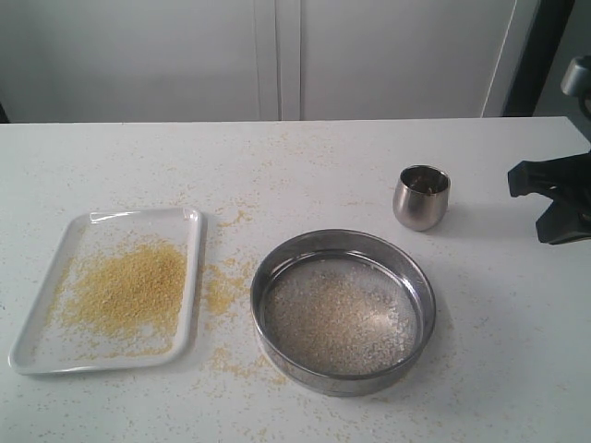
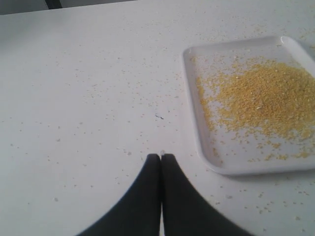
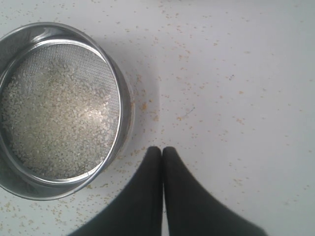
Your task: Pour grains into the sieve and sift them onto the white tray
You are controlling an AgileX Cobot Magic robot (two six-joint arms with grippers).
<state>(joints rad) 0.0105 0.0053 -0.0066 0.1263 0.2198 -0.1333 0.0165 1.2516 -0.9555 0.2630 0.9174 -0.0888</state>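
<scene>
The white tray [image 1: 109, 225] lies at the left with a heap of golden-yellow grains [image 1: 129, 288] on it. The sieve [image 1: 305, 375] stands on the table at the middle, holding paler whitish grains [image 1: 337, 318]. My right gripper [image 1: 552, 198] hangs at the far right edge, away from both. In the right wrist view it [image 3: 162, 149] is shut and empty, beside the sieve [image 3: 123, 98]. My left gripper [image 2: 161, 156] is shut and empty over bare table, next to the tray [image 2: 193, 113] with its yellow grains [image 2: 266, 98]. It is out of the exterior view.
A small rounded steel cup [image 1: 421, 197] stands upright behind the sieve, toward the right. Spilled yellow grains [image 1: 222, 293] lie on the table between tray and sieve, and more in front of the sieve. A white wall runs behind the table.
</scene>
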